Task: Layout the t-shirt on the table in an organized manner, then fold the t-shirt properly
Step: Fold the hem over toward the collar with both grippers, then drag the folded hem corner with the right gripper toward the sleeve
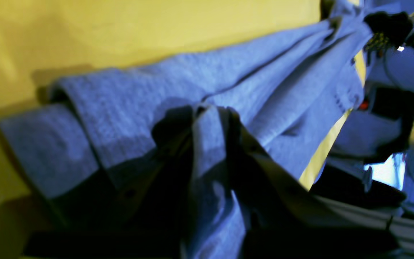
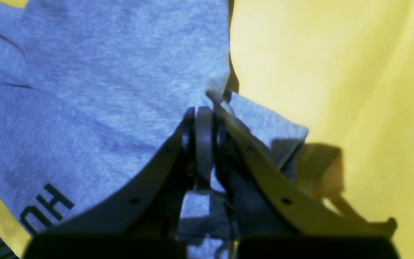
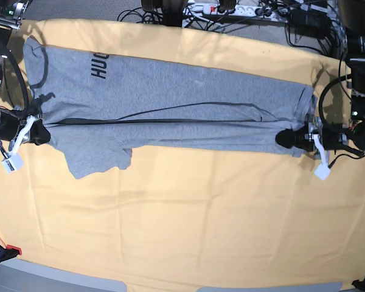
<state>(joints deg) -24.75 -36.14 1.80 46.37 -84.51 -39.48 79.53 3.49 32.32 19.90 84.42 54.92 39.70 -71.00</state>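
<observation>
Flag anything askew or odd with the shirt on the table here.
The heather-grey cotton t-shirt lies folded lengthwise on the pale yellow-orange cloth table, but one sleeve sticks out below the folded edge, untucked.

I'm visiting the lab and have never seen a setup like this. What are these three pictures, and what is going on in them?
It is a robot with two arms, folding laundry. The base picture looks down from above on a table draped in yellow cloth. A grey t-shirt with black lettering lies stretched across it, one long side folded over along its length. The other two pictures come from cameras on the wrists, looking along each gripper. The right gripper, on the left of the overhead picture, is shut on the shirt's edge. The left gripper, on the other side, is shut on a bunch of cloth at the opposite end. So each arm pinches one end of the shirt.
</observation>
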